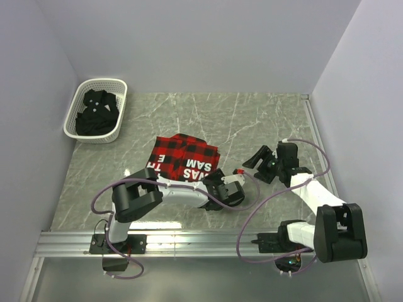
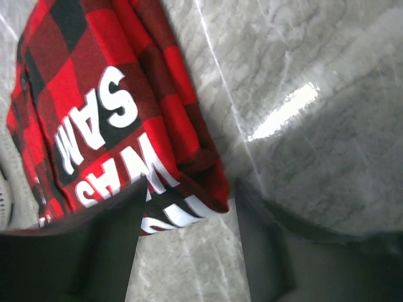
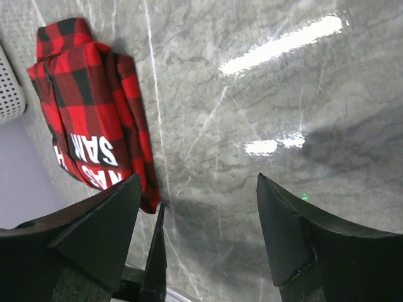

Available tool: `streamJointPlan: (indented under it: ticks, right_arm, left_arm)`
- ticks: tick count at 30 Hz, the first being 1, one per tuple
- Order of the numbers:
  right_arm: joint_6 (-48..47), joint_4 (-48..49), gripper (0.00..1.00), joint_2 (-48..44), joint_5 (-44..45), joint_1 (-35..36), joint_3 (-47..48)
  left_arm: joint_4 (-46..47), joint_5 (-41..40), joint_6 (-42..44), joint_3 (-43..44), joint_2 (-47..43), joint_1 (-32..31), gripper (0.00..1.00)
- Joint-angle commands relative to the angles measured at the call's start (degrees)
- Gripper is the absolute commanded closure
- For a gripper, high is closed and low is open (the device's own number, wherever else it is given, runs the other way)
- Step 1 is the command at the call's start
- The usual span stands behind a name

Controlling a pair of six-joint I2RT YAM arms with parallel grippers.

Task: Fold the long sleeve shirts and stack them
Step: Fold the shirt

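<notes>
Jaws apart and empty on left gripper (image 2: 189,192) and right gripper (image 3: 198,182); left should pinch both layers at the red-and-black flannel shirt (image 1: 186,157) corner nearest it, keeping the fold square.

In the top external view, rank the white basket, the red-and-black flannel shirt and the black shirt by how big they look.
1 and 2. white basket and red-and-black flannel shirt: they look about alike, so I do not rank them.
3. black shirt: clearly smallest, bunched inside the basket.
</notes>
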Motion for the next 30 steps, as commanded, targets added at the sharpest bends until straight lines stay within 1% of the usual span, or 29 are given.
streamJointPlan:
  ticks: [1, 3, 4, 7, 8, 9, 12, 15, 16, 17, 19, 20, 23, 24, 26, 29, 30]
  right_arm:
    - [-0.68, 3.17, 0.20, 0.39, -1.05, -0.56, -0.47]
    - [-0.51, 5.02, 0.20, 1.18, -2.10, -0.47, -0.91]
    - [-0.33, 5.80, 0.20, 1.62, -2.71, -0.47, -1.08]
    - [1.25, 9.92, 0.21, 4.08, -5.61, -0.39, -2.05]
    - [2.82, 12.90, 0.21, 4.69, -6.49, -0.47, -2.40]
    - [3.79, 14.76, 0.21, 6.00, -8.33, -0.47, -3.36]
    - [7.66, 22.40, 0.21, 8.73, -10.36, 0.67, -5.03]
    - [11.00, 28.91, 0.21, 12.33, -11.24, 2.51, -5.65]
    - [11.97, 30.41, 0.21, 13.30, -11.77, 3.04, -5.65]
    - [13.80, 33.55, 0.20, 14.44, -12.03, 4.17, -5.65]
    - [15.57, 36.21, 0.19, 18.13, -12.21, 5.23, -5.30]
    - [17.49, 39.01, 0.18, 19.54, -12.30, 6.46, -5.04]
    - [21.72, 45.52, 0.18, 25.43, -13.09, 8.48, -4.43]
    - [22.77, 47.19, 0.18, 28.23, -13.44, 9.71, -3.81]
    - [25.15, 50.27, 0.18, 30.79, -13.36, 11.30, -2.85]
    - [27.08, 51.25, 0.16, 34.49, -13.09, 14.29, -0.12]
    - [27.35, 51.43, 0.16, 35.45, -11.79, 15.86, 0.84]
  left_arm:
    - [-2.54, 0.54, -0.36, 0.66, 3.02, -0.06, 0.46]
    - [-2.72, 0.72, -0.45, 0.92, 3.63, -0.06, 0.58]
    - [-2.81, 0.72, -0.62, 1.01, 3.81, 0.02, 0.68]
    - [-3.07, 1.33, -0.97, 1.45, 3.46, 0.46, 0.82]
    - [-2.99, 1.42, -1.50, 1.54, 2.94, 0.81, 0.94]
    - [-2.90, 1.60, -1.76, 1.54, 2.58, 1.08, 0.99]
    - [-2.72, 4.14, -3.17, 1.45, 0.56, 2.39, 1.00]
    - [-2.02, 8.79, -4.84, 0.93, -2.42, 4.15, 1.00]
    - [-1.06, 12.29, -5.63, 0.58, -4.35, 5.29, 0.99]
    - [-0.53, 14.06, -6.16, 0.23, -5.50, 5.91, 0.99]
    - [0.70, 17.58, -7.30, -1.00, -8.21, 7.40, 0.99]
    - [1.84, 20.21, -7.74, -1.79, -9.02, 7.93, 1.00]
    - [2.73, 23.91, -8.88, -2.50, -10.95, 9.51, 0.99]
    - [2.82, 24.27, -9.06, -2.68, -11.22, 9.78, 0.99]
    - [2.99, 24.80, -9.50, -2.85, -11.75, 10.22, 1.00]
    - [3.69, 26.03, -10.11, -3.20, -12.10, 10.57, 0.99]
    - [4.13, 26.03, -10.20, -3.21, -12.10, 10.57, 1.00]
